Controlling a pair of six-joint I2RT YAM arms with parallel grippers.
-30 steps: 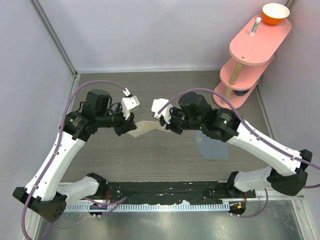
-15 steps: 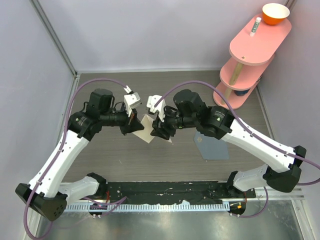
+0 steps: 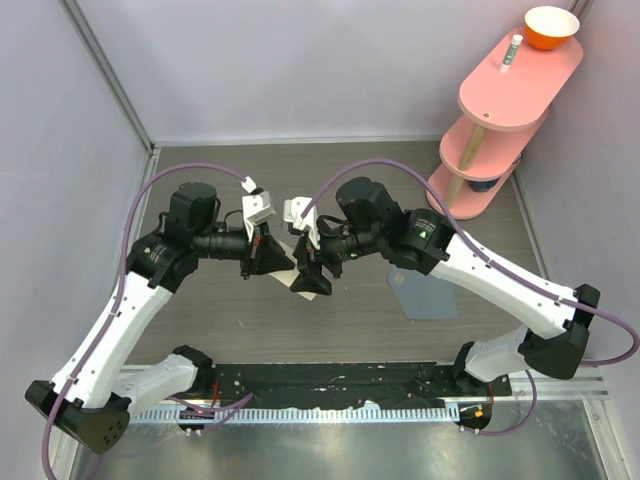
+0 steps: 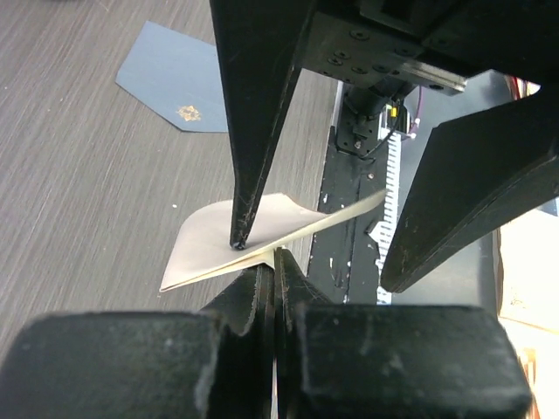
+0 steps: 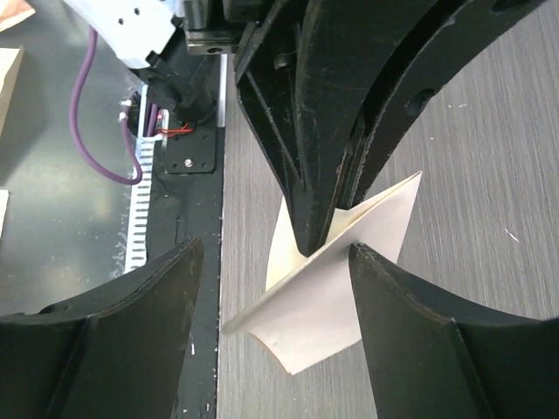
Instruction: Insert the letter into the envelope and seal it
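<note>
The left fingers [image 4: 249, 301] pinch the letter [image 4: 218, 240]; the right fingers [image 5: 122, 336], spread wide, straddle it; the envelope [image 3: 428, 298] lies behind the right.

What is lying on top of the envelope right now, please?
Nothing rests on the envelope: the left wrist view shows its visible face bare. From above, the right arm hides its far part. The letter is pinched in the left gripper, apart from it.

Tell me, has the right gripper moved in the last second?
Yes. In the top view the right gripper shifted down and left, away from the envelope.
</note>
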